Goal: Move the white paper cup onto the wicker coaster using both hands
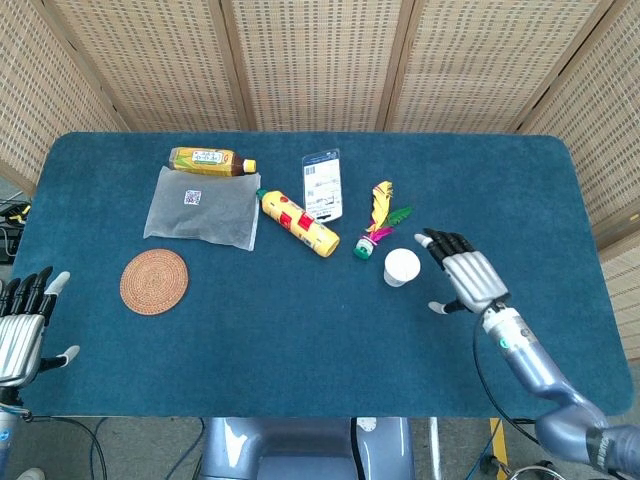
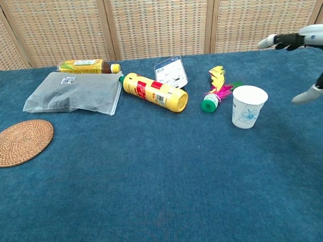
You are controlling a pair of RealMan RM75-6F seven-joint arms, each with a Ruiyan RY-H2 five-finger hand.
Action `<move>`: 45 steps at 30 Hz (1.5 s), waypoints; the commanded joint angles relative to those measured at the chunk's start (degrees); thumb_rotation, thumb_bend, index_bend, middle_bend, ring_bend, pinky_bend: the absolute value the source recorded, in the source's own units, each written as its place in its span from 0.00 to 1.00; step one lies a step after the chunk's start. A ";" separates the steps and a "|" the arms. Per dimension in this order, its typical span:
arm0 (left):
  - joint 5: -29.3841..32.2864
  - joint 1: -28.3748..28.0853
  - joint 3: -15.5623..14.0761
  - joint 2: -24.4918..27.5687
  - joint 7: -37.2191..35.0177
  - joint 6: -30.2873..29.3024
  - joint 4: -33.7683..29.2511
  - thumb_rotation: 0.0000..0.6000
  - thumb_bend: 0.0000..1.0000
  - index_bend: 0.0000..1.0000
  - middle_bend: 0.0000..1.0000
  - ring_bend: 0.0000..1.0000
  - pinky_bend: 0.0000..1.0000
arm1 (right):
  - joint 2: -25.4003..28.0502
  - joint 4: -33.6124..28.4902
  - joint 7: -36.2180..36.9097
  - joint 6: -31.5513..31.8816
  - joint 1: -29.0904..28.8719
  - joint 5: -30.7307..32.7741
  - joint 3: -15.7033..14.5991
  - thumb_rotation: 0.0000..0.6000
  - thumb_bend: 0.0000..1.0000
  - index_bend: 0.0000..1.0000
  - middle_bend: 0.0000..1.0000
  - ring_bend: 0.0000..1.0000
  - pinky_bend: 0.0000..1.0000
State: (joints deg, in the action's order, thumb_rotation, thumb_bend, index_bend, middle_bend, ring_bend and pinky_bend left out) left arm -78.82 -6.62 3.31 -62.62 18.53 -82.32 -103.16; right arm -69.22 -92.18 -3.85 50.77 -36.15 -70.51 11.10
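Observation:
The white paper cup [image 1: 401, 267] [image 2: 248, 106] stands upright right of the table's middle, a blue flower printed on its side. The round wicker coaster [image 1: 154, 281] [image 2: 20, 141] lies flat at the left with nothing on it. My right hand [image 1: 465, 277] [image 2: 302, 44] hovers just right of the cup, fingers spread, not touching it. My left hand [image 1: 25, 325] waits at the table's front left corner, fingers apart and holding nothing; only the head view shows it.
Behind the cup lies a feathered shuttlecock [image 1: 374, 222]. A yellow bottle [image 1: 298, 222], a white card [image 1: 322, 185], a grey pouch [image 1: 202, 207] and a tea bottle [image 1: 211, 160] lie along the back left. Bare blue cloth [image 1: 280, 320] stretches between cup and coaster.

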 commanded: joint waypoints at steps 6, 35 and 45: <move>2.06 -1.08 0.51 -0.28 -0.27 2.24 1.08 1.00 0.00 0.00 0.00 0.00 0.00 | -9.59 11.18 -7.77 -9.52 -9.96 14.16 2.49 1.00 0.00 0.03 0.05 0.00 0.08; 3.75 -2.45 0.65 0.09 -1.51 4.42 1.36 1.00 0.00 0.00 0.00 0.00 0.00 | -13.49 10.88 -7.21 -7.46 -12.94 13.19 1.50 1.00 0.05 0.39 0.48 0.47 0.65; 3.13 -2.60 0.31 1.08 -3.60 4.97 1.04 1.00 0.00 0.00 0.00 0.00 0.00 | -15.97 6.69 -10.60 -11.13 -19.58 12.38 3.28 1.00 0.05 0.40 0.49 0.47 0.65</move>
State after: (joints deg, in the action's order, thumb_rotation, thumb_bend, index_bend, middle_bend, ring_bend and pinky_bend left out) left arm -75.62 -9.22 3.65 -61.64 15.10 -77.35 -102.09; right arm -83.77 -86.30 -12.83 40.72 -53.99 -59.03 13.97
